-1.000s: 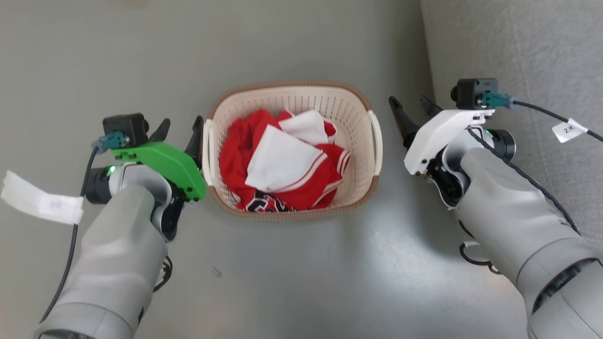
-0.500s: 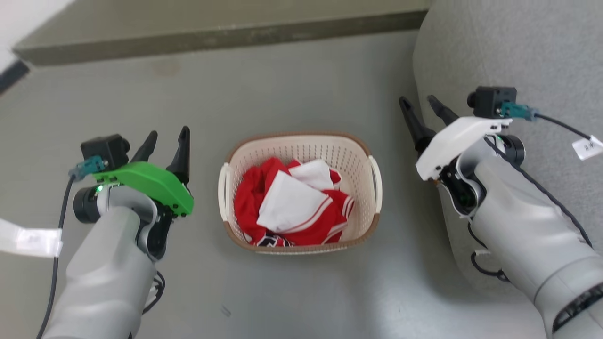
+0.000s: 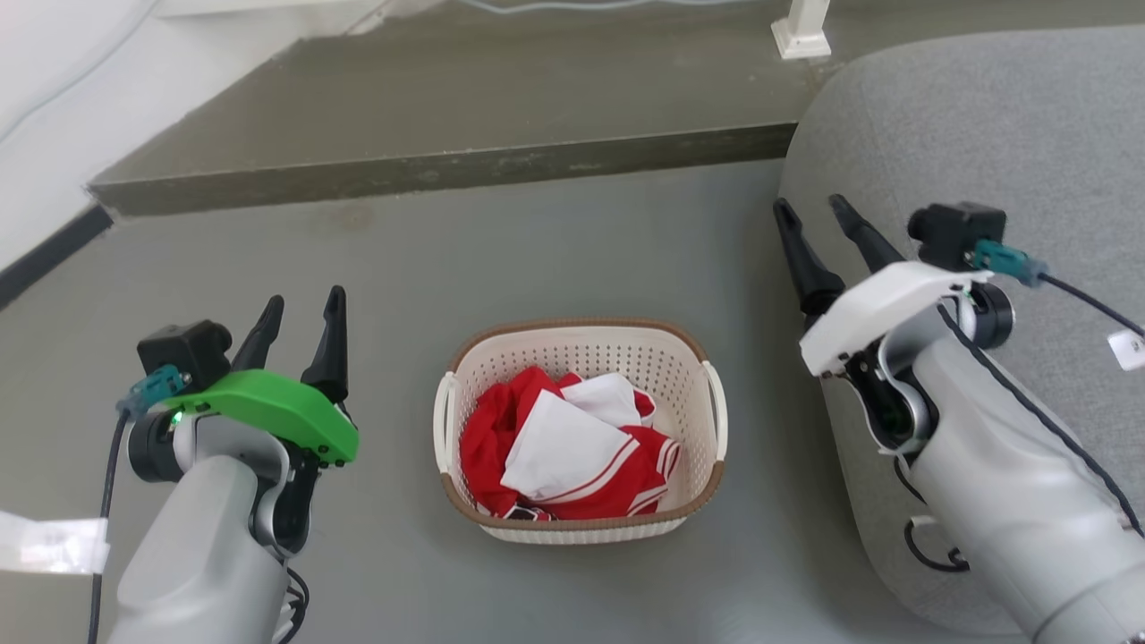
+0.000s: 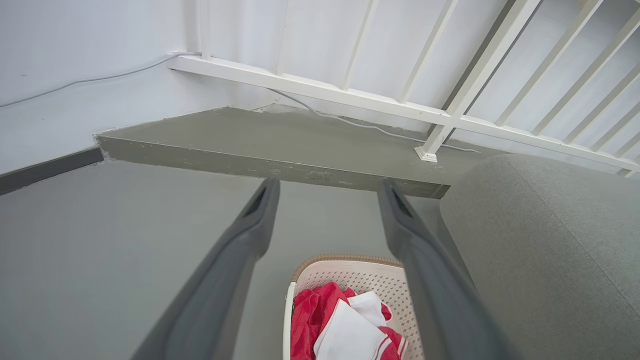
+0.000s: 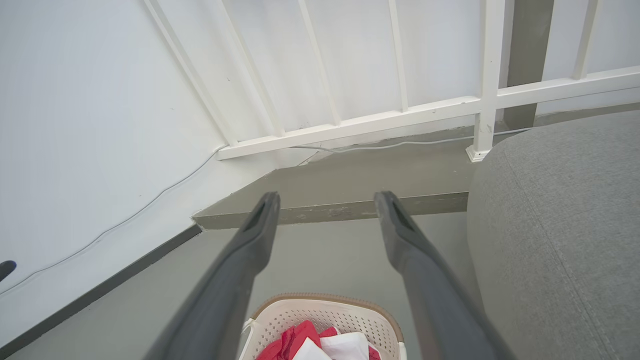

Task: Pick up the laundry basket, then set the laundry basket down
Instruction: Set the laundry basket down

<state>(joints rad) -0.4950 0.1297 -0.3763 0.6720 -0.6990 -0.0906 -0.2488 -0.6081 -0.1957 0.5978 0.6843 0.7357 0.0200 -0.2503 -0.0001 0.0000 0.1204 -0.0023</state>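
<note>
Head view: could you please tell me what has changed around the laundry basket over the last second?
The left gripper, earlier against the left handle of the laundry basket, has drawn away and stands apart, open. The right gripper has also pulled farther off, open. The camera rose, bringing a step into view. Basket and clothes lie as before.

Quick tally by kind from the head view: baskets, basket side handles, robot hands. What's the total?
laundry basket: 1
white side handles: 2
hands: 2, the left hand and the right hand, both open and empty
Total: 5
</note>
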